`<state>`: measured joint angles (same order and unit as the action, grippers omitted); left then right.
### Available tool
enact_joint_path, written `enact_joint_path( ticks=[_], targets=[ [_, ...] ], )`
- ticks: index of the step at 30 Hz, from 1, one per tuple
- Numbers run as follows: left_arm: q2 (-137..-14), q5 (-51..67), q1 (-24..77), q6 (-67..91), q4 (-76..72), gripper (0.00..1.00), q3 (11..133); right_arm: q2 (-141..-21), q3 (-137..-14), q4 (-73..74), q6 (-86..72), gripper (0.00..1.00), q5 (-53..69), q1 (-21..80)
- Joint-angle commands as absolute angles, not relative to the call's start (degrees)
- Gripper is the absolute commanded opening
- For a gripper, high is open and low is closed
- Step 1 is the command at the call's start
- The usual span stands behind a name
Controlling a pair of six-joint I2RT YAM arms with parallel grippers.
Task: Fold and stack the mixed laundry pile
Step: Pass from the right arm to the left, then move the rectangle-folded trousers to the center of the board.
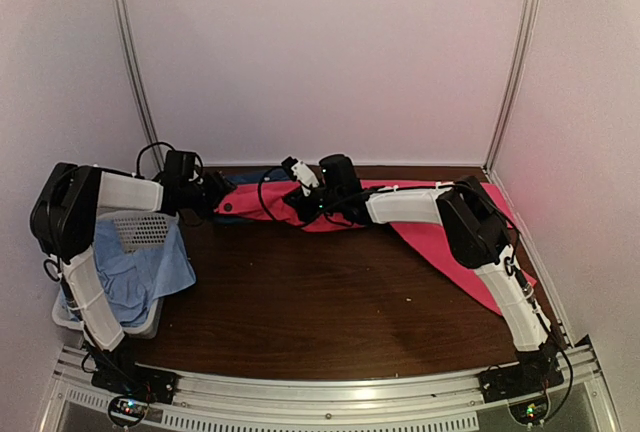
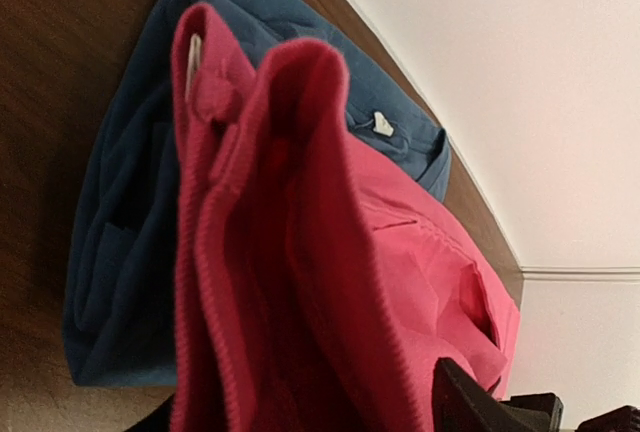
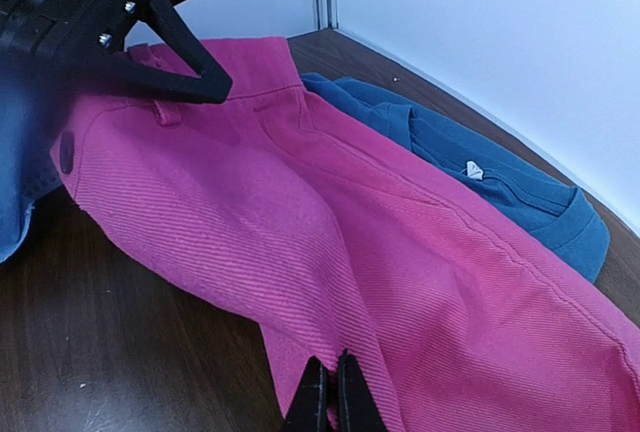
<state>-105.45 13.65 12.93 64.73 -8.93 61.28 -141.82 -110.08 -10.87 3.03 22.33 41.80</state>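
My left gripper (image 1: 222, 197) reaches out to about eleven o'clock on the table (image 1: 320, 302), at the bunched waistband end of the pink garment (image 1: 440, 232). Its fingers stand apart with that thick ribbed edge between them. From my left wrist the folds fill nearly the whole view, and I cannot tell whether the pads press the cloth. My right gripper (image 3: 334, 392) sits near twelve o'clock, a little toward the centre, with its two fingers pressed together on the near hem of the same garment, pinching a thin edge just above the wood. The garment lies stretched along the far side of the table, from my left gripper at eleven o'clock across to roughly four o'clock, where its wide end spreads flat beside my right arm's elbow and forearm. A dark button (image 3: 66, 152) shows near the waistband. The dark blue shirt (image 3: 520, 192) lies under and behind the garment, against the back wall between eleven and twelve o'clock. Its collar edge and a small white label (image 3: 473, 168) peek out past the garment's far side. The pale blue cloth (image 1: 140, 272) lies crumpled at about eight o'clock, draped in and over the white slotted basket (image 1: 140, 227) at the table's left edge, just beside my left arm and well apart from the other two pieces.
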Motion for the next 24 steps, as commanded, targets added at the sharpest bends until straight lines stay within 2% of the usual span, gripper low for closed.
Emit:
enact_joint_path(
  ticks=[1, 4, 7, 11, 16, 18, 20, 24],
  targets=[
    [-106.6, 10.1, 11.5, 59.2, -7.7, 0.65, 67.9, -138.6, -109.1, -13.6, 3.2, 0.0, 22.1, 40.6],
    [-108.1, 11.6, 11.5, 56.9, -7.5, 0.5, 71.6, -138.3, -108.8, -14.0, 3.1, 0.0, 22.5, 40.5],
    [-109.9, 13.1, 11.5, 54.3, -6.9, 0.29, 74.8, -138.0, -108.9, -14.2, 2.7, 0.02, 22.9, 40.5],
    [-111.8, 14.8, 11.5, 51.0, -5.2, 0.0, 78.6, -136.8, -107.9, -14.6, 2.4, 0.15, 23.2, 40.5],
    [-111.9, 16.2, 12.6, 48.1, -1.4, 0.0, 82.7, -132.0, -104.0, -15.4, 1.9, 0.48, 21.2, 40.4],
    [-110.3, 14.0, 13.8, 46.5, 2.5, 0.0, 84.7, -128.9, -100.9, -15.4, 1.8, 0.57, 19.9, 40.3],
    [-108.6, 11.5, 15.0, 45.3, 6.5, 0.0, 87.0, -124.9, -96.9, -15.1, 1.9, 0.63, 18.3, 40.1],
    [-105.6, 10.3, 16.1, 44.1, 12.1, 0.0, 91.9, -116.2, -88.8, -11.0, 1.2, 0.66, 15.6, 39.1]
  ],
)
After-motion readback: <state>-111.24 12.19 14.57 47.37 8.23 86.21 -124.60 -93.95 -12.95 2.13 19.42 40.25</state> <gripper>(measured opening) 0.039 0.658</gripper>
